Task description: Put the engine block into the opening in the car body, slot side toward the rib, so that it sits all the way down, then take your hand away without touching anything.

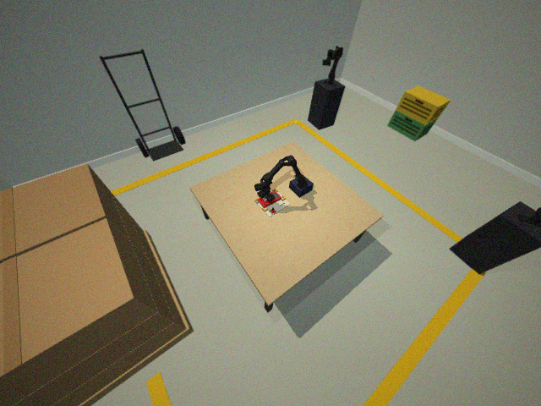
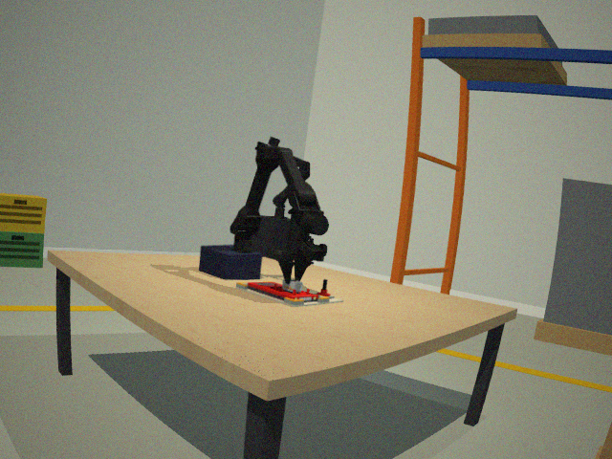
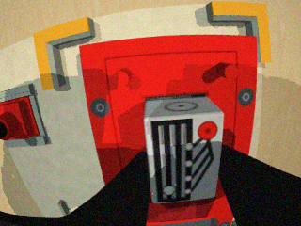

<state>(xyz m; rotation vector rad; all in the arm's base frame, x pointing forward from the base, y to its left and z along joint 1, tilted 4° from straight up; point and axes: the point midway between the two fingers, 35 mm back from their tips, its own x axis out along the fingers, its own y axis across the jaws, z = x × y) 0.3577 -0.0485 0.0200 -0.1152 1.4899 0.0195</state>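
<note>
The red car body (image 1: 262, 203) (image 2: 261, 286) (image 3: 169, 44) lies flat on the pale board (image 3: 71, 155), between yellow corner brackets. The grey-white engine block (image 2: 296, 286) (image 3: 181, 153) stands at the opening in its middle and sticks up above the red surface. A thin dark strip of the opening's edge shows along the block's far side in the wrist view. My gripper (image 1: 267, 196) (image 2: 293, 281) (image 3: 182, 156) is shut on the block, one black finger on each side. The block's lower part, the rib and the slot side are hidden; how deep the block sits I cannot tell.
A red part (image 1: 273, 211) (image 3: 16, 118) with a black peg (image 2: 324, 284) sits in a grey holder beside the body. Yellow corner brackets (image 3: 66, 30) (image 3: 263, 33) stand up at the body's corners. The arm's dark blue base box (image 1: 300, 187) (image 2: 229, 262) is on the table (image 1: 279, 253) (image 2: 345, 340).
</note>
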